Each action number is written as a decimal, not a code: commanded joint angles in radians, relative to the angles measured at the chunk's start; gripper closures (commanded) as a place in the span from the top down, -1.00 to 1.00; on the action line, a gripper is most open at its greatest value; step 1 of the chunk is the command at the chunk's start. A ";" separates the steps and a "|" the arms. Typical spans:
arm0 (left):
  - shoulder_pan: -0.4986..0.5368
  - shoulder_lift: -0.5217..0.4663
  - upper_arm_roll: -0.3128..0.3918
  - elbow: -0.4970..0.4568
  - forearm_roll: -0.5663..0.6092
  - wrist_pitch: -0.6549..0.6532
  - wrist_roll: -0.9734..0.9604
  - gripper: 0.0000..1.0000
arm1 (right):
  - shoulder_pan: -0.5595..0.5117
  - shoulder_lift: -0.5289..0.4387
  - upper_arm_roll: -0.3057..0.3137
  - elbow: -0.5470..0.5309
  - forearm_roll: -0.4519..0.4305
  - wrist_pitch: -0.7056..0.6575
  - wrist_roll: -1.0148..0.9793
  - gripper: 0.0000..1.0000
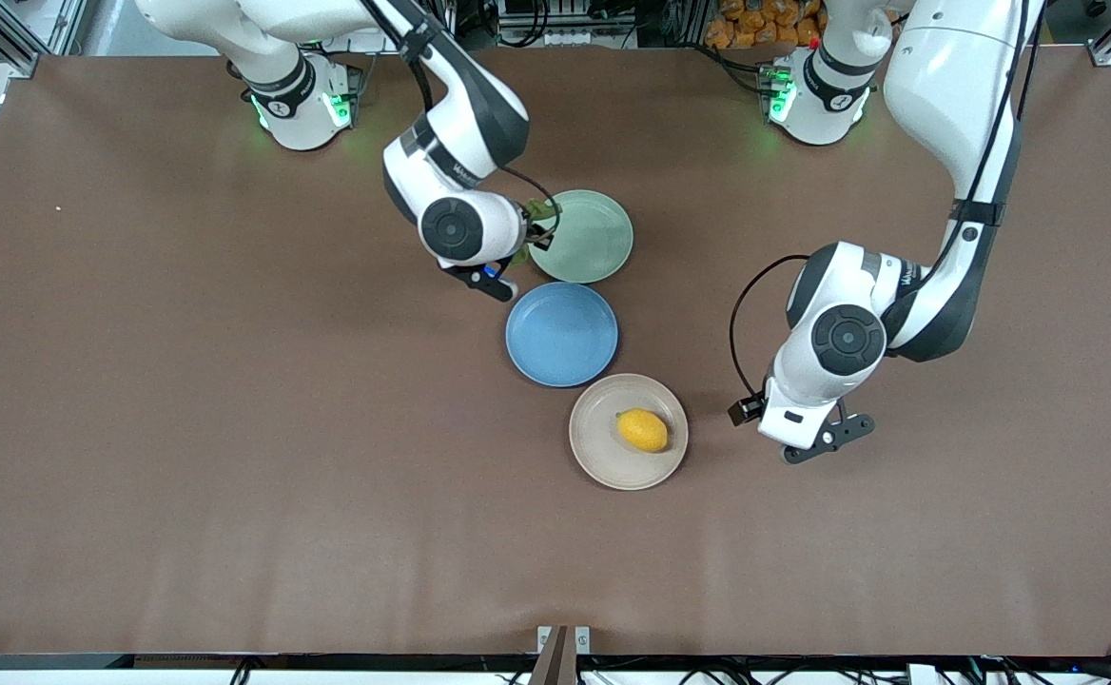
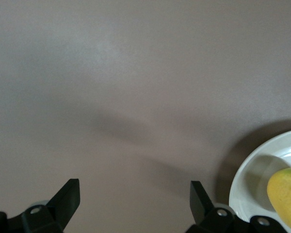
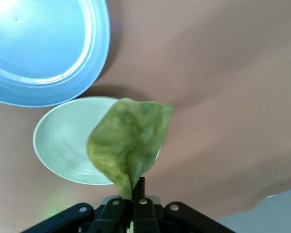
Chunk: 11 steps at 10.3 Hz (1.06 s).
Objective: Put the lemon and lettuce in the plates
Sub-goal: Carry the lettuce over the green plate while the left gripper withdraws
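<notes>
The right end effector (image 3: 136, 194) is clenched on the lettuce (image 3: 128, 145) over the pale green plate (image 1: 582, 236)'s edge; only the right wrist view shows the leaf whole. The lemon (image 1: 642, 430) lies in the beige plate (image 1: 603, 457), nearest the worktop's front edge. The left end effector (image 2: 133, 194) hangs released over bare worktop (image 1: 185, 428) beside it.

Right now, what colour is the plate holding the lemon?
Beige-cream plate, with the yellow lemon on it; clearest in the front view.

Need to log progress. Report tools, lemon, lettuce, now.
Left tool open over bare table beside beige plate, waiting. Right tool shut on lettuce, at pale green plate's rim. Lemon on beige plate. Nothing in the way.
</notes>
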 commanded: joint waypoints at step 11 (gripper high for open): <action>0.129 -0.311 -0.009 -0.367 -0.052 0.210 0.262 1.00 | 0.163 0.166 -0.010 0.016 0.010 0.326 0.075 0.48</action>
